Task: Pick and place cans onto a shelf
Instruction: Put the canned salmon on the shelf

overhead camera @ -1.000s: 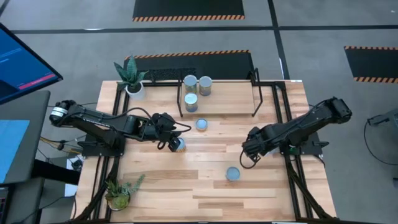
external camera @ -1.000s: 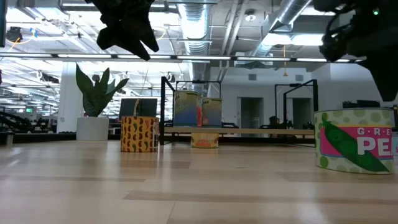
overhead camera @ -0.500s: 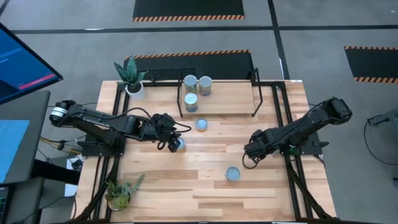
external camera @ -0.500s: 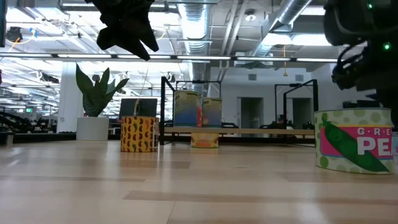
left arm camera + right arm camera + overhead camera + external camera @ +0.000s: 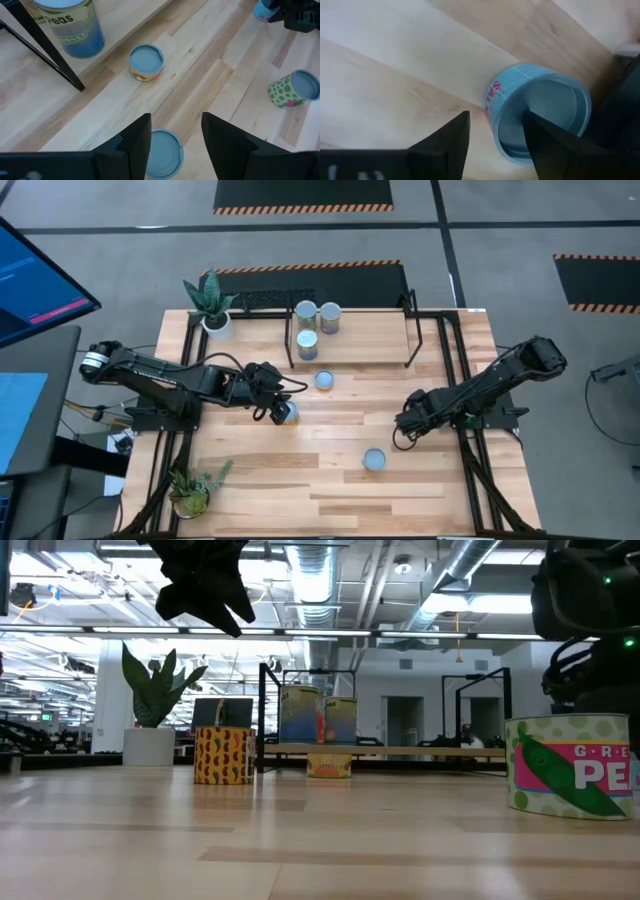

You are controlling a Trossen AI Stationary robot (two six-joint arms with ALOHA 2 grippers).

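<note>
My left gripper point(image 5: 281, 411) point(image 5: 175, 125) is open, well above a can with a blue-silver top point(image 5: 162, 154), the yellow spotted can point(image 5: 223, 755) standing at mid-table. My right gripper point(image 5: 403, 427) point(image 5: 495, 125) is open over a blue can with red print point(image 5: 540, 115), its fingers apart and short of it. A small orange-labelled can point(image 5: 323, 380) point(image 5: 146, 61) stands before the shelf point(image 5: 370, 340). A green peas can point(image 5: 374, 459) point(image 5: 575, 765) stands nearer the front. Three cans point(image 5: 316, 320) stand on the shelf's left part.
A potted plant point(image 5: 208, 305) stands at the far left corner and another point(image 5: 192, 490) at the near left corner. The shelf's black frame legs point(image 5: 45, 50) stand beside the small can. The shelf's right part point(image 5: 385, 330) is bare wood.
My right gripper has moved a little toward the table's near edge and down, over the blue can. My left gripper and the cans have kept still.
</note>
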